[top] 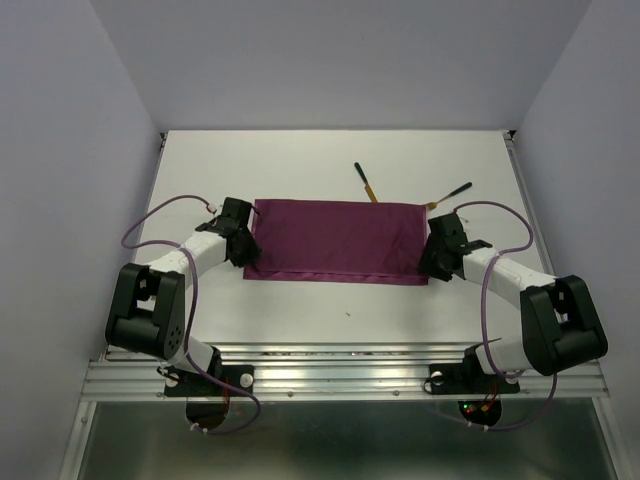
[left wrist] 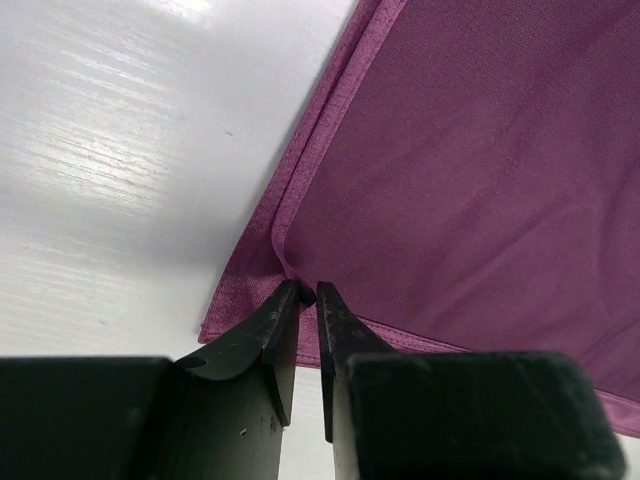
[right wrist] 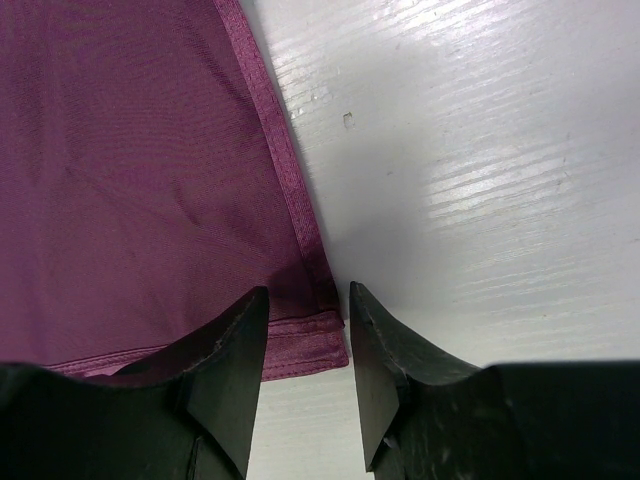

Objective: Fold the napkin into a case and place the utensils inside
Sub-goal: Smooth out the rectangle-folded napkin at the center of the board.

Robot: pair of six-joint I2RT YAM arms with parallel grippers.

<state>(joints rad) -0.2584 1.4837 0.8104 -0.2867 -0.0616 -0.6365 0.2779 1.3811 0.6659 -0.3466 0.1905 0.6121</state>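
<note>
My left tool (left wrist: 308,290) stands open by only a narrow slit. Its tips rest at the near left corner of the napkin (top: 335,240) with nothing pinched between them. My right tool (right wrist: 308,295) gapes wider and holds nothing; it straddles the near right corner, one finger over cloth, the other over the bare desk (top: 300,160). The napkin lies flat, a wide doubled rectangle. Beyond its far edge lie the left utensil (top: 365,182) and right utensil (top: 450,194), apart.
</note>
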